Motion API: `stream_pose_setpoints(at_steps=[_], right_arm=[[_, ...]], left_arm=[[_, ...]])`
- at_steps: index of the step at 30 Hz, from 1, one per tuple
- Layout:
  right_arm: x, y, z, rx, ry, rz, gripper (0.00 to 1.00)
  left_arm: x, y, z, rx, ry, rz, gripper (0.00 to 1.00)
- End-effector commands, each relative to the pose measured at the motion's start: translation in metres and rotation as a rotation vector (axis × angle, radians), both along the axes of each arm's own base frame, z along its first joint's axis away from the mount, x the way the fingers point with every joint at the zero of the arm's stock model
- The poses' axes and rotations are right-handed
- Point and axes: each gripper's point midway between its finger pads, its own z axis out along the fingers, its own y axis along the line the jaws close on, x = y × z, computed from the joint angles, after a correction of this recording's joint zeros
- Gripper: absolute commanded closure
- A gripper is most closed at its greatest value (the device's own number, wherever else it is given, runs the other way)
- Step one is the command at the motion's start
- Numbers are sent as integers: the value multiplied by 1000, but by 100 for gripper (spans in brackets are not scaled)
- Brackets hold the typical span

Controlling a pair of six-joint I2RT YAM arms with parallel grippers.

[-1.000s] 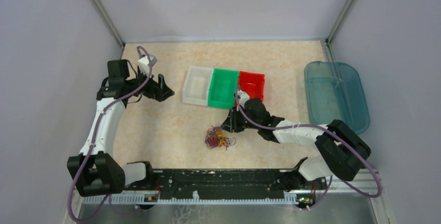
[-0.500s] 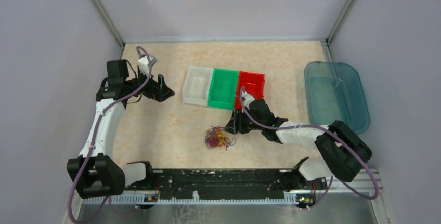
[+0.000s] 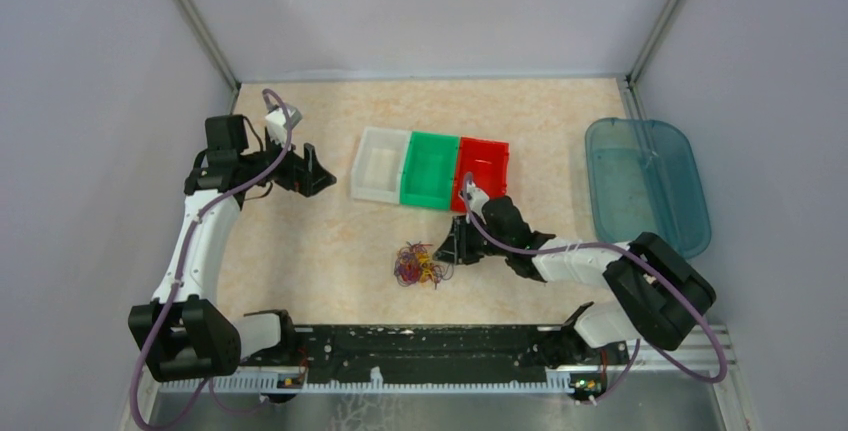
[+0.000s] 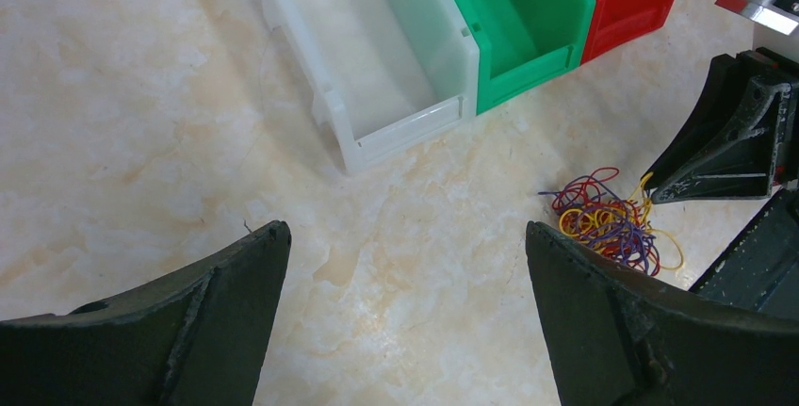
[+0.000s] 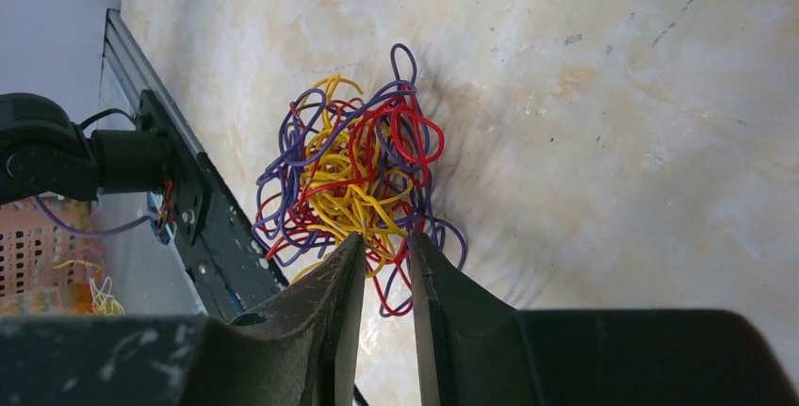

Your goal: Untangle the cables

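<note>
The cables [image 5: 353, 180] look light, limp and prone to snagging; I'd pinch one outer purple loop. Right jaws nearly closed at the tangle's edge, and I can't tell if they've caught a strand; left jaws wide apart, empty.

The arms [image 3: 570, 261] have white links [image 3: 200, 241], black joints [image 3: 185, 336], purple-grey hoses [image 3: 590, 244] and scuffed matte-black claw fingers [image 5: 311, 331].

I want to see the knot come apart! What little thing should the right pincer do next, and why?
Probably pinch shut on a loop or two and lift gently. The right pincer sits at the edge of the cables, its fingers close together with strands in the narrow gap; whether they grip yet is unclear.
</note>
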Motion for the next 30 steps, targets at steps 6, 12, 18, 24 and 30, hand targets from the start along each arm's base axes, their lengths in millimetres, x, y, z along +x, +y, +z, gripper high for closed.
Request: stream_pose_setpoints(at_steps=[6, 12, 18, 24, 30], right_arm=[[19, 10, 23, 50, -88, -19, 63], [23, 16, 30, 73, -105, -10, 72], [24, 18, 33, 91, -109, -12, 100], [20, 23, 59, 139, -140, 10, 100], [16, 39, 121, 183, -247, 66, 100]], left_arm=[[-6, -2, 6, 2, -24, -24, 0], [-6, -2, 5, 4, -19, -24, 0], [-7, -2, 0, 7, -7, -26, 0], [-11, -5, 0, -4, -3, -55, 0], [-27, -23, 2, -23, 4, -161, 0]])
